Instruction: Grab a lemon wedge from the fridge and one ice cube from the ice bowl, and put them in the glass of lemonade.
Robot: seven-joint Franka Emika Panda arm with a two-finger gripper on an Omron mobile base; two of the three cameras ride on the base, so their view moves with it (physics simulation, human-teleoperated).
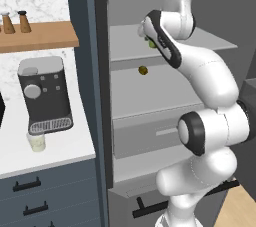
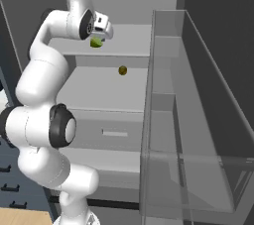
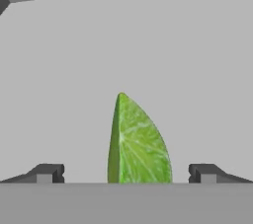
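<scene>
Grey shelves fill the open fridge (image 2: 163, 1) ahead of you, and the lemon wedge (image 3: 138, 144) lies on the upper shelf (image 2: 129, 40), just under the tool (image 2: 101, 34). From the hand camera the wedge stands between the two fingertips (image 3: 47, 172), pointed end away from you, with both tips well clear of it on either side: the tool is spread wide and holds nothing.

Expect the wedge to be very light, soft and probably slick on the cut faces. It tapers to a thin edge, so a hard squeeze could make it squirt out. Take hold across the thick middle, rind on one side and flesh on the other, and close gently.

A small dark olive fruit (image 2: 122, 71) sits on the shelf below; leave it alone.

Beyond the fridge wall, on the desk (image 1: 60, 151), the glass of lemonade (image 1: 36, 142) waits in front of the coffee machine (image 1: 44, 93).
</scene>
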